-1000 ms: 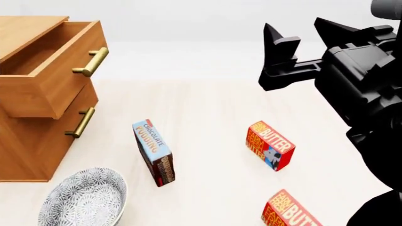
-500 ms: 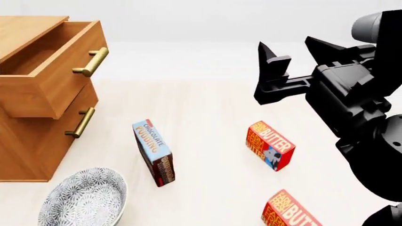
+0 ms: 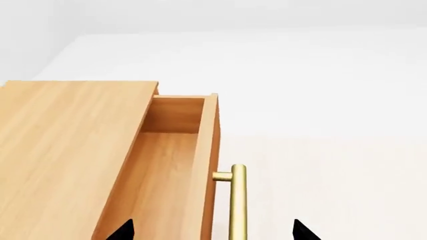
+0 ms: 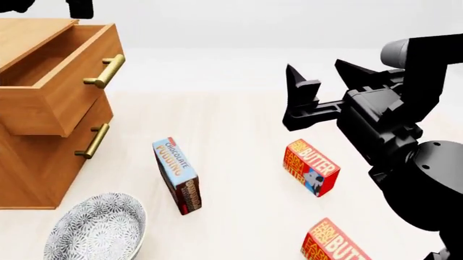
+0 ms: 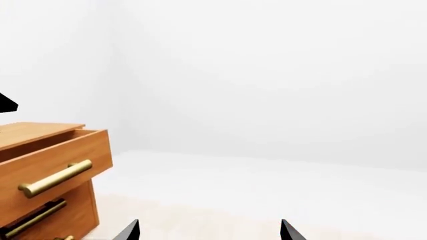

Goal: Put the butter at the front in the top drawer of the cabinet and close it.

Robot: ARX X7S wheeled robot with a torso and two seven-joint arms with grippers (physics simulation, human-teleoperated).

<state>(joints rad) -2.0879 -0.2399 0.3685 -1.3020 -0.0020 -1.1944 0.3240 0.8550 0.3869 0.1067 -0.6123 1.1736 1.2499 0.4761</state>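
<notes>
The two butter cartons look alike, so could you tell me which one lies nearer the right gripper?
The whole butter carton right below the right gripper; the other butter carton is cut off by the head view's bottom edge.

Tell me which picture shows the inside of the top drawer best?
The left wrist view: it looks straight down into the open top drawer. The head view shows it slantwise; the right wrist view shows only its front and handle.
</notes>
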